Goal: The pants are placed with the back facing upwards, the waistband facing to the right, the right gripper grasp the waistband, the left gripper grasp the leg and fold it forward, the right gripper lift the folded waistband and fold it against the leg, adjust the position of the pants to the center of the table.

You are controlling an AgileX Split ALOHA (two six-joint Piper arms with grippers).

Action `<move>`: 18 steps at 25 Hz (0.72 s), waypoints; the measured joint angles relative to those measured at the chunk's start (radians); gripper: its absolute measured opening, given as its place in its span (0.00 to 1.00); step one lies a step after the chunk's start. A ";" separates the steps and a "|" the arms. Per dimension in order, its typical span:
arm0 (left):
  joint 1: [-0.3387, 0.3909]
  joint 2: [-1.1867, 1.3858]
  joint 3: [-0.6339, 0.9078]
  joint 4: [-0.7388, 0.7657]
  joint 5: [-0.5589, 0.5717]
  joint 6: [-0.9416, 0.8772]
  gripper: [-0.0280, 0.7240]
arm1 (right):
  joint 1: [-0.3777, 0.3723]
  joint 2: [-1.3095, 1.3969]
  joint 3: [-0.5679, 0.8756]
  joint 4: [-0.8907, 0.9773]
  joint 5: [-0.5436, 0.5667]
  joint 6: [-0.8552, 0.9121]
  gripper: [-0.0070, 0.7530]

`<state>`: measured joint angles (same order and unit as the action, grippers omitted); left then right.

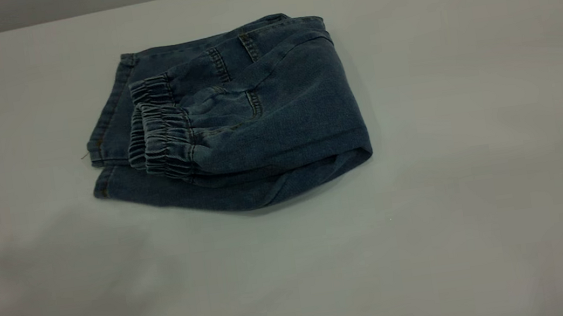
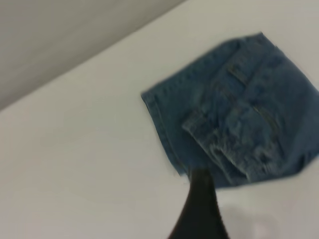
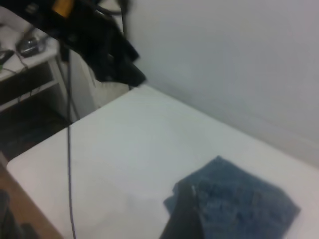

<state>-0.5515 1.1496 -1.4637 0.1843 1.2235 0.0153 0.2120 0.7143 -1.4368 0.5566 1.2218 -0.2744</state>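
The pants (image 1: 233, 121) lie folded into a compact denim bundle left of the middle of the table (image 1: 453, 184). The gathered waistband (image 1: 162, 141) is turned over on top and points left, toward the hems (image 1: 104, 132). The printed leg is hidden inside the fold. Neither gripper shows in the exterior view. In the left wrist view my left gripper (image 2: 244, 199) hangs open above bare table beside the pants (image 2: 239, 114), one black finger (image 2: 199, 209) showing. My right gripper (image 3: 224, 204) is raised well above the pants (image 3: 239, 204), open and holding nothing.
The table's far edge meets a grey wall (image 1: 76, 0). The left arm's soft shadow (image 1: 75, 283) falls on the table's front left. The right wrist view shows the other arm's dark body (image 3: 94, 45), a hanging cable (image 3: 70, 149) and a shelf (image 3: 25, 55) beyond the table corner.
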 joint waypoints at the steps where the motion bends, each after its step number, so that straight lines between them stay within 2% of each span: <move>1: 0.000 -0.043 0.048 -0.008 -0.001 0.000 0.74 | 0.000 -0.036 0.038 0.000 0.000 -0.001 0.74; 9: 0.000 -0.438 0.371 -0.033 0.000 0.001 0.74 | 0.000 -0.322 0.316 -0.037 0.000 -0.026 0.72; 15: 0.000 -0.693 0.554 -0.032 0.000 0.001 0.74 | 0.000 -0.508 0.514 -0.101 0.000 -0.029 0.68; 18: 0.000 -0.813 0.634 -0.033 -0.001 0.001 0.74 | 0.000 -0.594 0.606 -0.125 0.000 -0.087 0.65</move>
<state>-0.5515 0.3362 -0.8294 0.1516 1.2223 0.0164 0.2120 0.1199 -0.8306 0.4312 1.2218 -0.3618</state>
